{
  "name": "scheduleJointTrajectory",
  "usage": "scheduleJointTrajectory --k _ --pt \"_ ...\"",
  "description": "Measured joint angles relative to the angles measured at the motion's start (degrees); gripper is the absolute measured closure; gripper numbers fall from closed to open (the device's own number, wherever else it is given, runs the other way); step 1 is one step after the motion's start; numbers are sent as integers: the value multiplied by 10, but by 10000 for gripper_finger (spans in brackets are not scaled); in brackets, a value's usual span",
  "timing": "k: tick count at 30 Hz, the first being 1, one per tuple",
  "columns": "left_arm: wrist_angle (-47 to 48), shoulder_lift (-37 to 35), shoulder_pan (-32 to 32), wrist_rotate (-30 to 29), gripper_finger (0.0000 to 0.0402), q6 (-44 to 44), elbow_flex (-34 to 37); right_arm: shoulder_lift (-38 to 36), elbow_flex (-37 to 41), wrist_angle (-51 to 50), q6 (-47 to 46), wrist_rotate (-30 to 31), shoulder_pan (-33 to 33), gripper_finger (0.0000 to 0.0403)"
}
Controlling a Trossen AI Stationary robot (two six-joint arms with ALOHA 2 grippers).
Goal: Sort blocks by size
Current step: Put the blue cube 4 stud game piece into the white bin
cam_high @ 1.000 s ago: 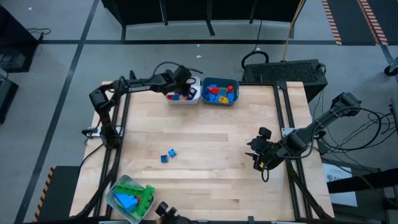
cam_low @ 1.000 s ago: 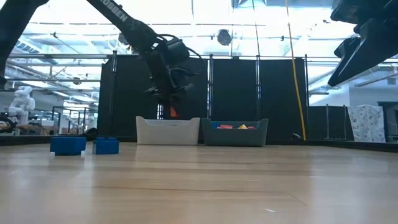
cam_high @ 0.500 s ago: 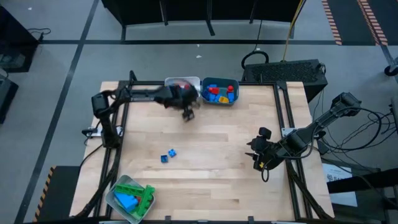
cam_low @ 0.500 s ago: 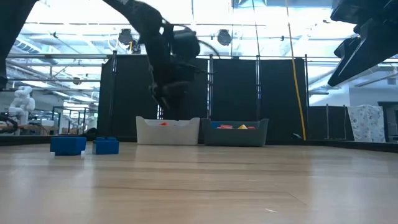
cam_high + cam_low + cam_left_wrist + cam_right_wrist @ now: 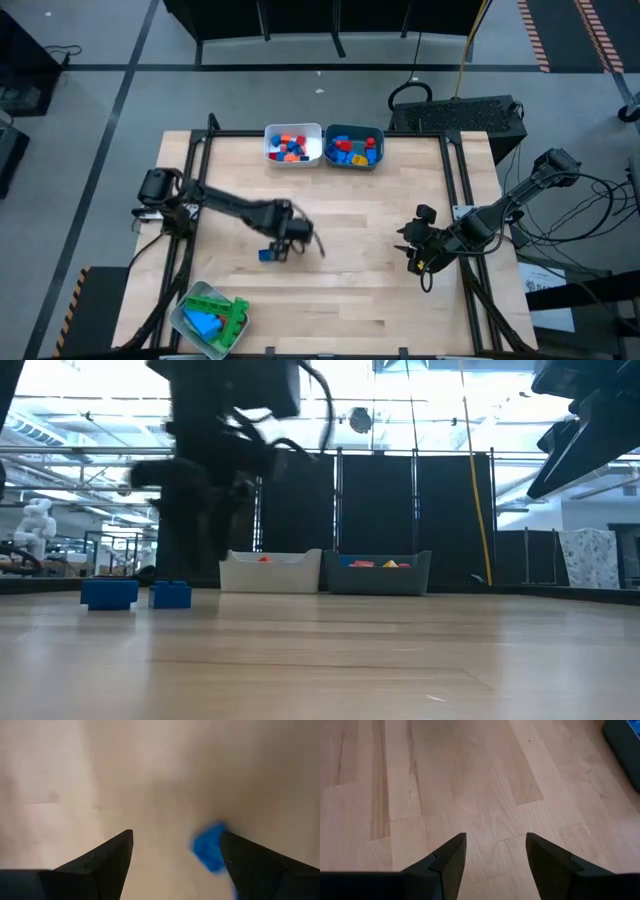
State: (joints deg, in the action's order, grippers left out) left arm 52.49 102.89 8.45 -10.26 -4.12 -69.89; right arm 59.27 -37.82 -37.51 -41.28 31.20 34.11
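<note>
Blue blocks (image 5: 133, 593) lie side by side under left gripper (image 5: 283, 238).

light: bright overhead, backlit low view | blur: left wrist view — smeared

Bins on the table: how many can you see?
3. A white bin and a teal bin stand side by side at the far edge; a clear-grey bin sits at the near left corner.
</note>
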Motion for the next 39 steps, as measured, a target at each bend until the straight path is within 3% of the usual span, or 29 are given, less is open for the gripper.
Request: scheduleJointTrajectory --k 12,25,32,35,39 --pt "4 0 82 2 108 32 10 0 0 0 0 0 0 211" --pt "-58 0 81 -37 107 120 84 0 0 0 0 0 0 211" --pt "-83 -3 63 -11 108 135 102 0 0 0 0 0 0 211" --pt "-89 -2 55 1 120 137 103 0 0 0 0 0 0 211" --pt "-93 -2 43 28 166 141 104 0 0 0 0 0 0 211"
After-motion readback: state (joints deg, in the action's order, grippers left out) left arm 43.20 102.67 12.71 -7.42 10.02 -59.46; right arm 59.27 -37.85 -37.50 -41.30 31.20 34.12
